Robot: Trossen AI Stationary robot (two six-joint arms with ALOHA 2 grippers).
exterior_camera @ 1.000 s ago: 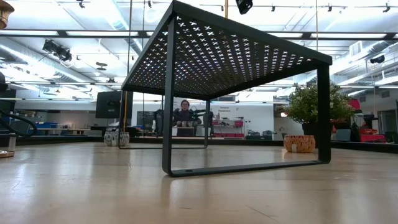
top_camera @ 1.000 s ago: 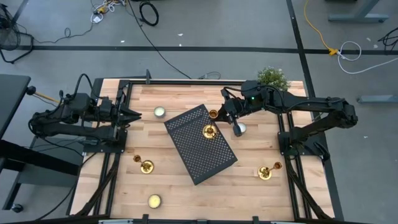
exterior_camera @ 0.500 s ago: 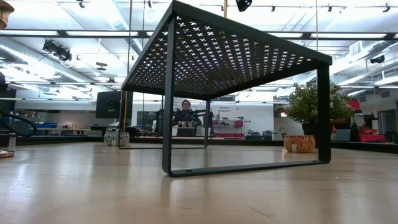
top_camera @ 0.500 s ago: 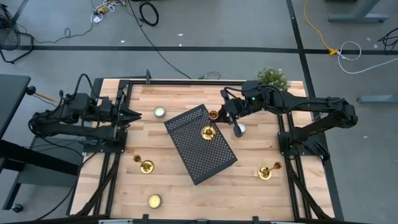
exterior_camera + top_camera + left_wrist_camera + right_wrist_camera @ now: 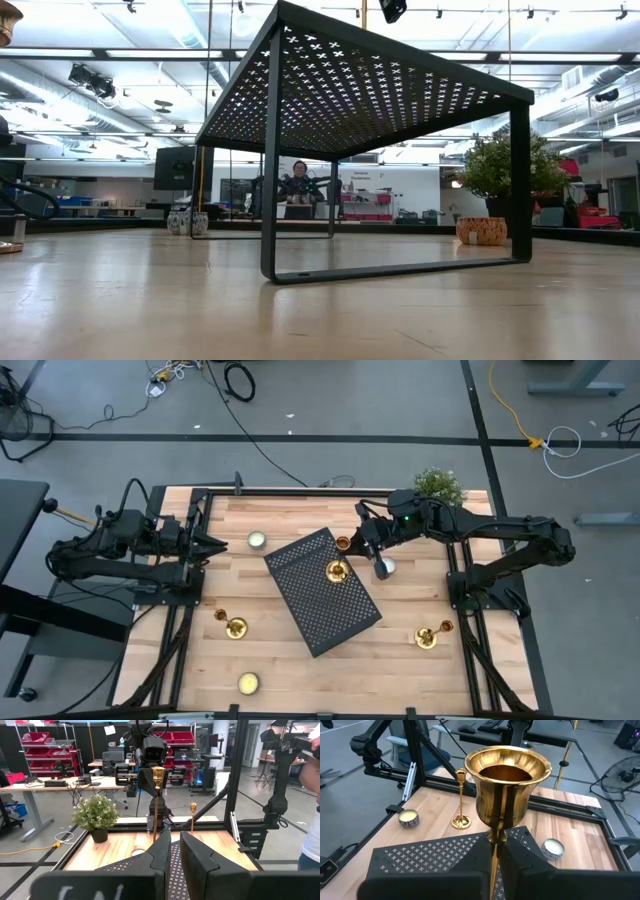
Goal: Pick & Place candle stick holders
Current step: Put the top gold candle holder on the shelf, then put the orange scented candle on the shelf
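Note:
Three gold candle stick holders show. One stands upright over the black perforated rack (image 5: 322, 590), cup (image 5: 343, 544) up and base (image 5: 337, 571) down, with my right gripper (image 5: 495, 852) shut on it. It reaches in from the table's right, over the rack's far corner. A second holder (image 5: 236, 628) stands on its base at the near left, and a third (image 5: 425, 637) at the near right. My left gripper (image 5: 215, 545) waits slightly open and level at the table's left edge, holding nothing. My right gripper pinches the holder's thin stem just under the cup (image 5: 494, 842) between its two fingers (image 5: 517, 857), coming from the table's right and slanting a little downward. The fingers lie across the stem. The holder stays upright; I cannot tell whether its base (image 5: 337, 571) rests on the rack.
Tealight candles lie at the far left (image 5: 257, 540), near left (image 5: 248, 682) and beside the rack under my right arm (image 5: 386, 567). A potted plant (image 5: 438, 484) stands at the far right corner. Bare wood (image 5: 330, 680) shows along the near edge.

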